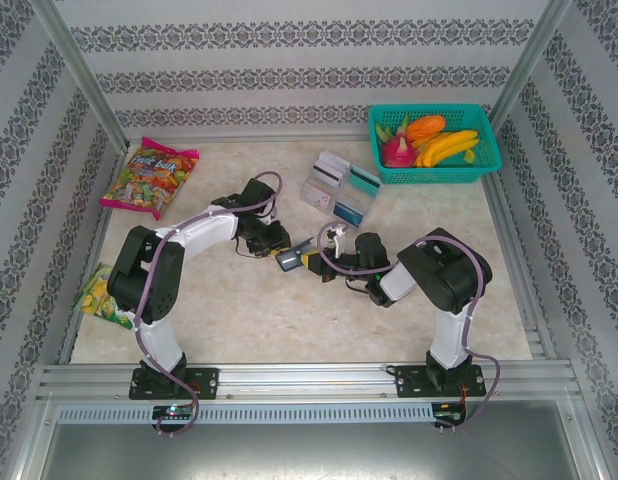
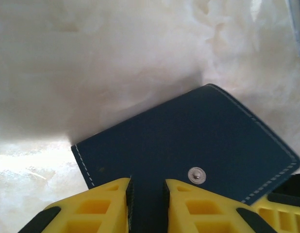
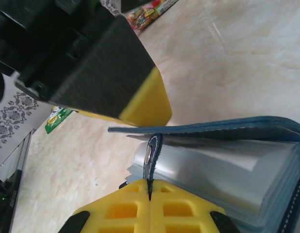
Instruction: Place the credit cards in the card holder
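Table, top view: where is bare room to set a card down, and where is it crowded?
Free: the near strip between left arm and right arm; the back stretch between candy bag and credit cards. Crowded: the centre around the card holder, and by the basket.

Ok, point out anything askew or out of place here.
Nothing looks spilled or damaged. The credit cards stand together in clear holders beside the teal basket.
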